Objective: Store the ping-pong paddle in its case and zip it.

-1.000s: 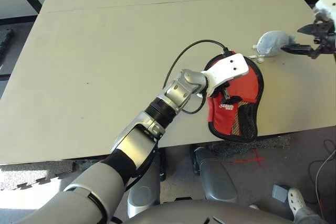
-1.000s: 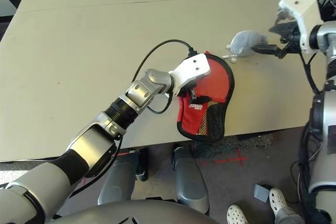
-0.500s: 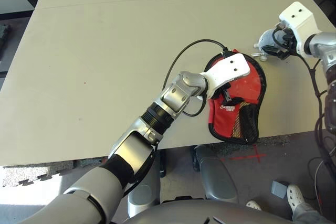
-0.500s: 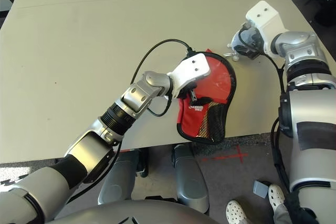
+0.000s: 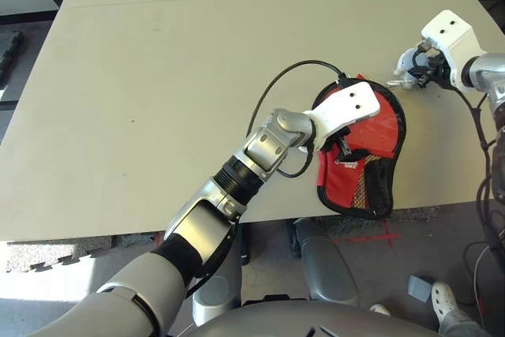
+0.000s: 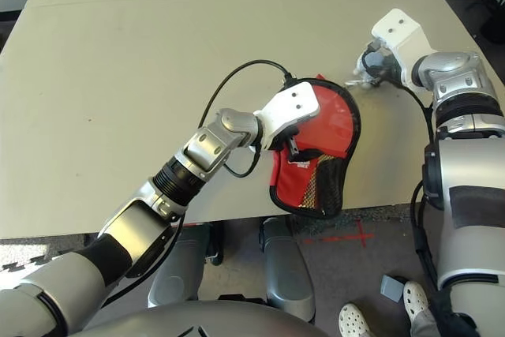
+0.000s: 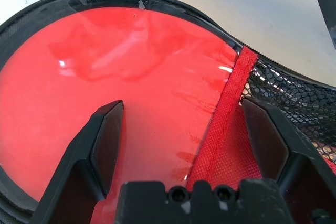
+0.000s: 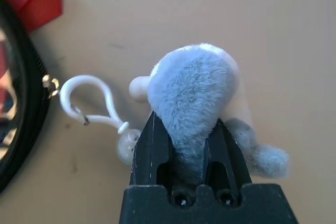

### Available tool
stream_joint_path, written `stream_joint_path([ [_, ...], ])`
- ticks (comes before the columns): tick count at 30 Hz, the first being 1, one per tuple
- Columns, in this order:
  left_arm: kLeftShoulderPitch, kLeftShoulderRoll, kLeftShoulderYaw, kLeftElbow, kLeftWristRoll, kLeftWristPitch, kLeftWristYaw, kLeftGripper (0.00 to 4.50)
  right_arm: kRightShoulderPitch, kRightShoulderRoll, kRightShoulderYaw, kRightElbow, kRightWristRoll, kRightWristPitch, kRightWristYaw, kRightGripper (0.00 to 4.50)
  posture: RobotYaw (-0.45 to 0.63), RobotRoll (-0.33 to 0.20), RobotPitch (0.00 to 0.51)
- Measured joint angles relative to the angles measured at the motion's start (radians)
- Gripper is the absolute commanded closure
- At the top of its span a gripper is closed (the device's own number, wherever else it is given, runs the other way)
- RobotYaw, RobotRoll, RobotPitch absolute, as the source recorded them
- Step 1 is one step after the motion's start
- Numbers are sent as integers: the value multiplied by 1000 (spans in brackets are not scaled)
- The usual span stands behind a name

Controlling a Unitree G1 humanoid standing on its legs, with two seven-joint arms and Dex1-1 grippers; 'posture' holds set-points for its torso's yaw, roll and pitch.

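The case (image 5: 361, 155) was seen lying red side up at the table's (image 5: 158, 76) near edge, toward four o'clock. It was paddle-shaped, with a glossy red round part, a black zipper rim, and a black mesh pocket with a white logo on the narrow end. The left gripper (image 7: 184, 129) was held over the red face with its fingers spread wide, nothing grasped. At two o'clock from the case, the right gripper (image 8: 181, 150) was clamped on a grey plush keychain (image 8: 191, 90), whose white clip (image 8: 86, 100) lay loose beside the zipper.
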Motion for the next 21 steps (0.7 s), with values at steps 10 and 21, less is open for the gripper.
stream_joint_path([
  [10,-11,-16,1,43,-1,-31,-4,0,4,-140,81,-46,-38,12,477,4107,-79,0,272],
  [21,-36,-22,10,106,-1,-72,-7,0,261,-426,444,-636,526,318,602,4117,-88,0,268],
])
